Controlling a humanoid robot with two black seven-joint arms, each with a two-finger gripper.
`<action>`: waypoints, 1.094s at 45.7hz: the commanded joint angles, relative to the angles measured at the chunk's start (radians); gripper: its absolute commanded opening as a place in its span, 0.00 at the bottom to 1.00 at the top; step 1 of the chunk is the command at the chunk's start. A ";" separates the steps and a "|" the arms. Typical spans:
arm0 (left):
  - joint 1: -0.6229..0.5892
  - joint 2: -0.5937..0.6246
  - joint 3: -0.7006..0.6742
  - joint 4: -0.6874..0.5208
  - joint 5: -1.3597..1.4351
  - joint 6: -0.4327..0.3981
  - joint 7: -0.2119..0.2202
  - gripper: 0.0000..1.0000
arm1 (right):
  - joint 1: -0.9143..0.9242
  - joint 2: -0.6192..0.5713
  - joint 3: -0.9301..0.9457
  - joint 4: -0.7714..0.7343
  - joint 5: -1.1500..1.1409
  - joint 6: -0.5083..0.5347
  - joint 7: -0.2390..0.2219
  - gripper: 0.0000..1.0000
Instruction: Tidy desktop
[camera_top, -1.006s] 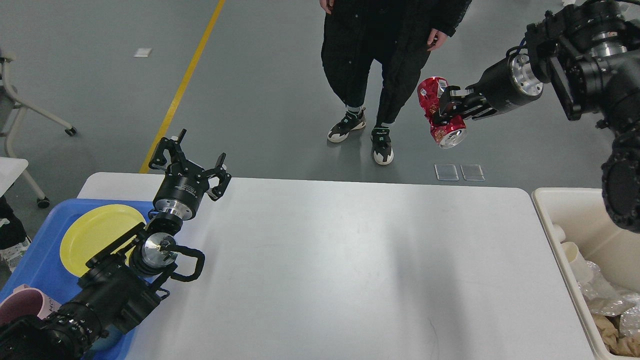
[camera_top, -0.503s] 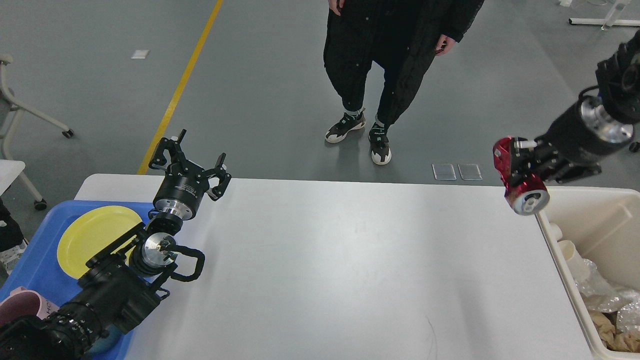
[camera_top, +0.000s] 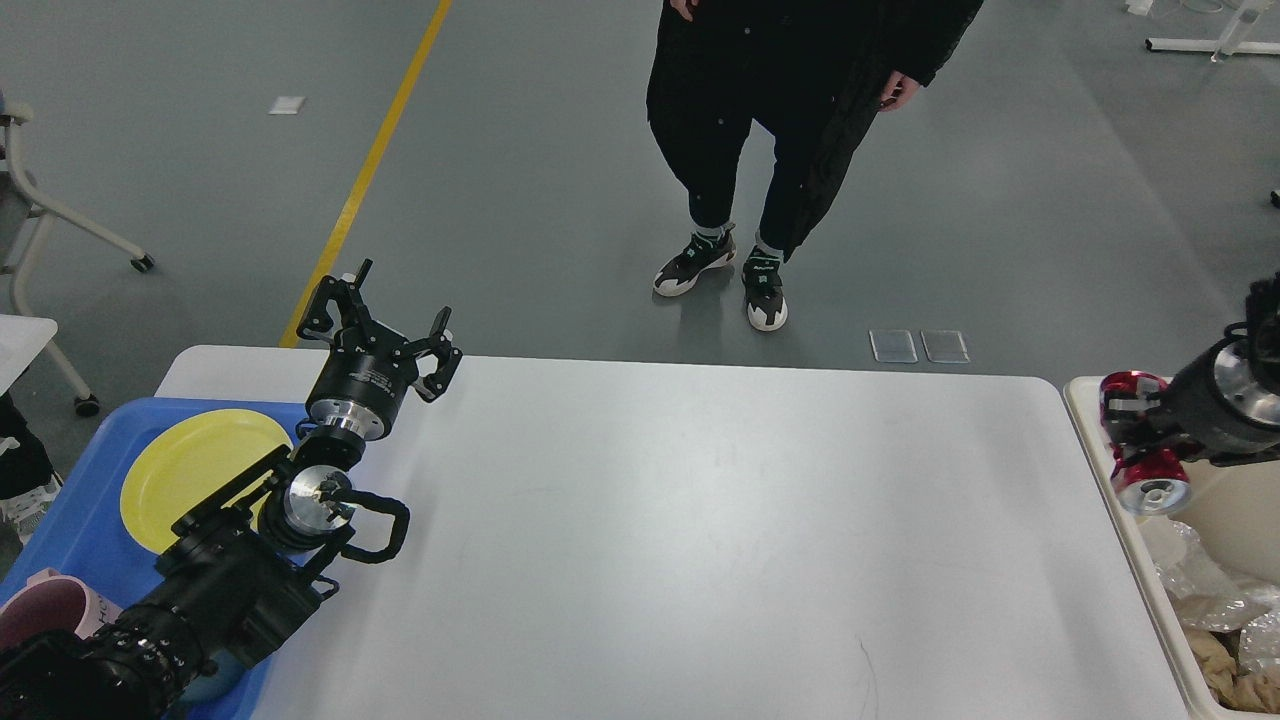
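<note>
Right tool (camera_top: 1128, 432) clamps a crushed red can (camera_top: 1145, 460) over the bin (camera_top: 1085, 400); left tool (camera_top: 385, 320) gapes empty.

Even, bright overhead light, soft sheen across the middle of the desktop (camera_top: 640, 540), faint blurred shadows near its right edge, sharp focus except for motion blur on the right tool and can, slight wide-angle bending at frame edges

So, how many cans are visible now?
1: a crushed red can held by the right end effector over the cream bin. Others may be hidden among the bin's rubbish.
</note>
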 joint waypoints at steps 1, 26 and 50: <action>0.000 0.000 0.000 0.000 0.000 0.001 0.000 0.96 | -0.274 -0.025 0.008 -0.272 0.046 -0.071 0.000 0.00; 0.000 0.000 0.000 0.000 0.000 0.001 0.000 0.96 | -1.058 0.055 0.214 -1.036 0.418 -0.294 -0.009 1.00; 0.000 0.000 0.000 0.000 0.000 -0.001 0.000 0.96 | -1.112 0.090 0.304 -1.054 0.418 -0.294 -0.010 1.00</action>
